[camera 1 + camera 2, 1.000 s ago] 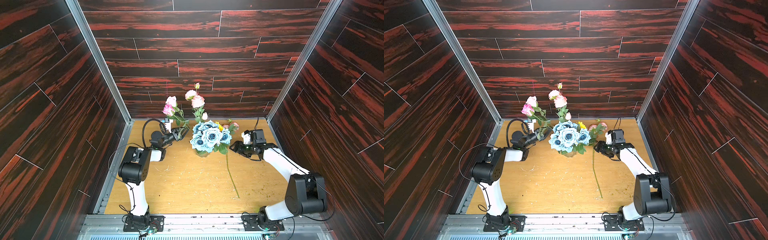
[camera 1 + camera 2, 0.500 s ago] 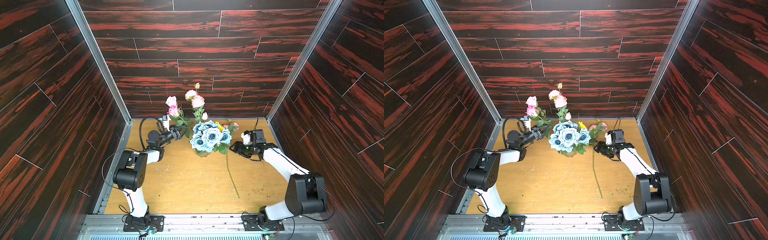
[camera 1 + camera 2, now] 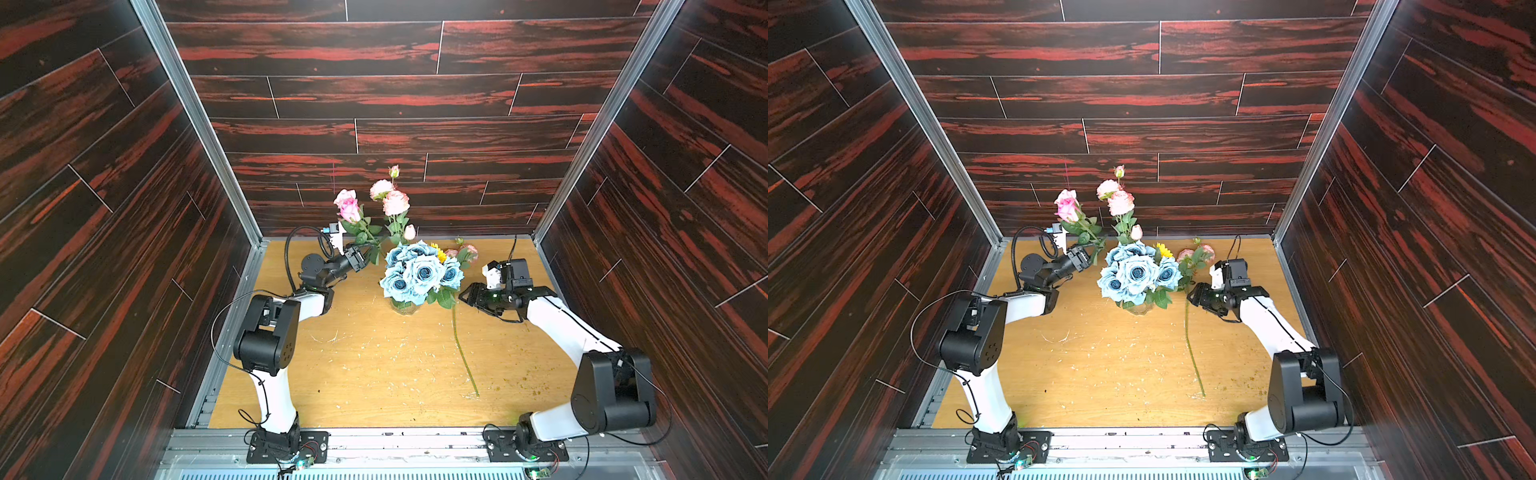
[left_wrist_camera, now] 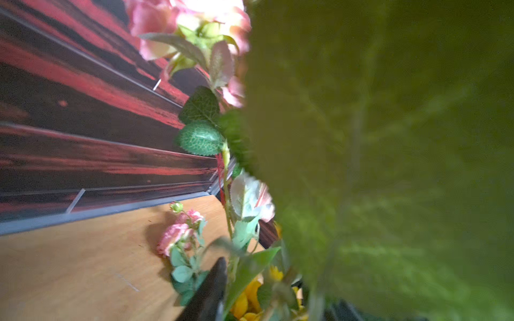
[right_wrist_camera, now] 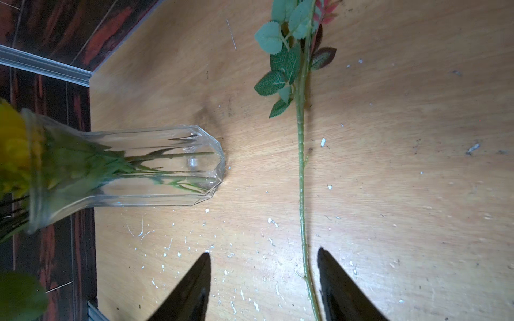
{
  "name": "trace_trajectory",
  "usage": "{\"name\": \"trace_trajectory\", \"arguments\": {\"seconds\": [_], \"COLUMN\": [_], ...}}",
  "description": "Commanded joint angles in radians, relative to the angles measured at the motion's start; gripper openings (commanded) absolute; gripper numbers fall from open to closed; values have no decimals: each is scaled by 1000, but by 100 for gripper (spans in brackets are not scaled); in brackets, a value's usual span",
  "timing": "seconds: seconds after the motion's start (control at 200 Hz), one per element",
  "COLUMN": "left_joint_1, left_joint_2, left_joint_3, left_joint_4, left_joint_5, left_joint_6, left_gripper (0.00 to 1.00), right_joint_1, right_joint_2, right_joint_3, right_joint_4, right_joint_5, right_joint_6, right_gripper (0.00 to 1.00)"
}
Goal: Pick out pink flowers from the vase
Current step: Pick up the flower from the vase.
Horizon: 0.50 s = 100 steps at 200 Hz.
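The left gripper (image 3: 362,254) is set at the stem of the bright pink rose (image 3: 348,210), above the glass vase (image 5: 144,166); its clench cannot be told. The right gripper (image 5: 263,251) is released beside the vase. A straight upward draw is advised.

Wooden board (image 3: 374,365) = floor: tan, scuffed, w/ pale specks. Behind it & on both sides: dark plank walls (image 3: 395,95) w/ red-streaked grain. Grey metal posts (image 3: 201,124) rise from its far corners. Metal rail (image 3: 395,440) along its near edge. Light bright, even.
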Motion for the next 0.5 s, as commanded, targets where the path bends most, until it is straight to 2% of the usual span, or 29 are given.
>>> {"name": "trace_trajectory", "arguments": {"seconds": [0.0,0.245,0.496], "left_joint_1": [-4,-7,-7], "left_joint_2": [3,-83,-245], "left_joint_3": [22,-11,39], "left_joint_4": [46,-83,-435], "left_joint_5": [5,-16,-93], "left_joint_6": [-14,71,289], "left_gripper": [29,14,0], "right_joint_1": [4,4,4], "right_joint_2": [-16,-17,-28], "right_joint_3": [23,30,31], "right_joint_4": [-14,-11,-7], "right_joint_5": [-8,-15,-18], "right_joint_6": [-15,-18,-18], "right_gripper": [62,62,62]}}
